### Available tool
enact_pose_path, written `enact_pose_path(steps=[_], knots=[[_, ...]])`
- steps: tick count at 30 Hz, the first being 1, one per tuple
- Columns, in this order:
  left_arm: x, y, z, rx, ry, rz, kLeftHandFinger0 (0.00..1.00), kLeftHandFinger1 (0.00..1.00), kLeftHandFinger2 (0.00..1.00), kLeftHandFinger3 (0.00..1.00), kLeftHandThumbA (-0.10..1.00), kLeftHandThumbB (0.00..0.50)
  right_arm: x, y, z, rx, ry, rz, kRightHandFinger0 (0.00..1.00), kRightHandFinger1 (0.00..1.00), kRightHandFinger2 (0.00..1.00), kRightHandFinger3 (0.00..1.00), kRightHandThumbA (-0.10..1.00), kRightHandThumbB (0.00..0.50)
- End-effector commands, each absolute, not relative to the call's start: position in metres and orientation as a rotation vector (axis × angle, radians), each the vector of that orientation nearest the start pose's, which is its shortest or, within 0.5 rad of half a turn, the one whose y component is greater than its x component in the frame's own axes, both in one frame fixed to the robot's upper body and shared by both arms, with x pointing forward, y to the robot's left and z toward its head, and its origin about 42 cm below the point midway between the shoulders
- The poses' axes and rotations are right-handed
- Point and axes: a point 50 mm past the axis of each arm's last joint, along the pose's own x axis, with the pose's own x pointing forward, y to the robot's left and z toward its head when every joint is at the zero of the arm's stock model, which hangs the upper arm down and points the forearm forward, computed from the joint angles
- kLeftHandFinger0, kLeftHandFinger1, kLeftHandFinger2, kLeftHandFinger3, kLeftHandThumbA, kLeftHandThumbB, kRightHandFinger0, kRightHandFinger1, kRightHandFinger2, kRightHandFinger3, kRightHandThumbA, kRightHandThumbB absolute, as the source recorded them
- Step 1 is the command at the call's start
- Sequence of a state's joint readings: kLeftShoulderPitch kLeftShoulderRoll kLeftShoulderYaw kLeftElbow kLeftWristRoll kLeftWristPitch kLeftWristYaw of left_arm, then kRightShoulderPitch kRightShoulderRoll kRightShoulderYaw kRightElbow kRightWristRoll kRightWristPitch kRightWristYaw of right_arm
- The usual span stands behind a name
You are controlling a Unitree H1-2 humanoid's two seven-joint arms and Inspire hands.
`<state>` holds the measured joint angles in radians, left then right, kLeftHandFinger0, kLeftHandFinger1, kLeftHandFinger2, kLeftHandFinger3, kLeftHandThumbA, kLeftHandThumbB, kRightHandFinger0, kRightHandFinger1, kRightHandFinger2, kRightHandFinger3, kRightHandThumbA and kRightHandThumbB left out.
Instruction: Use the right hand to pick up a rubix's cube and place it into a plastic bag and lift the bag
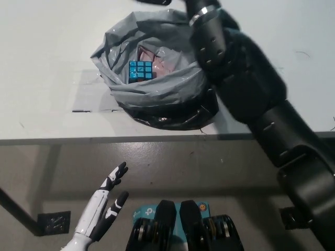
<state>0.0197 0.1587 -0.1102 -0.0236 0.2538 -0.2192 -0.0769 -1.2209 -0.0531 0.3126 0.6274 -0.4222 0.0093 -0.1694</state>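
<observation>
The cube [140,70] is sitting inside the soft, crinkly bag [157,91]; you're best gripping its gathered rim. Your right hand is reaching out of view, its fingers open.

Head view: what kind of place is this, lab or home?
Likely a lab or test bench: a plain white table holding only a grey plastic bag with a cube inside, and tape marks on the surface.

Right robot hand cut off by the top edge, fingers open, black arm [246,94] hiding the bag's [157,94] right side
</observation>
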Motion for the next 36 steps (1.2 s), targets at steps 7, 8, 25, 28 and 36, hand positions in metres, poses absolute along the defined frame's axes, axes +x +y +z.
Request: enact_pose_path(steps=[7, 8, 25, 28, 36], knots=[[0.271, 0.224, 0.113, 0.413, -0.235, -0.234, 1.00, 1.00, 1.00, 1.00, 1.00, 0.210, 0.546, -0.096, 0.411, -0.691, -0.536, 0.020, 1.00, 1.00, 1.00, 1.00, 0.75, 0.424], [0.271, 0.224, 0.113, 0.413, -0.235, -0.233, 1.00, 1.00, 1.00, 1.00, 1.00, 0.211, 0.548, -0.098, 0.407, -0.691, -0.514, 0.019, 1.00, 1.00, 1.00, 1.00, 0.75, 0.423], [0.271, 0.223, 0.113, 0.425, -0.234, -0.245, 1.00, 1.00, 1.00, 1.00, 1.00, 0.205, 0.579, -0.119, 0.342, -0.884, -0.104, 0.057, 1.00, 1.00, 1.00, 1.00, 0.83, 0.500], [0.271, 0.223, 0.114, 0.426, -0.228, -0.245, 1.00, 1.00, 1.00, 1.00, 1.00, 0.216, 0.580, -0.115, 0.340, -0.886, -0.064, 0.081, 1.00, 1.00, 1.00, 1.00, 0.82, 0.500], [0.272, 0.223, 0.114, 0.430, -0.234, -0.251, 1.00, 1.00, 1.00, 1.00, 1.00, 0.206, 0.580, -0.114, 0.338, -0.835, 0.031, 0.139, 1.00, 1.00, 1.00, 1.00, 0.78, 0.500]])
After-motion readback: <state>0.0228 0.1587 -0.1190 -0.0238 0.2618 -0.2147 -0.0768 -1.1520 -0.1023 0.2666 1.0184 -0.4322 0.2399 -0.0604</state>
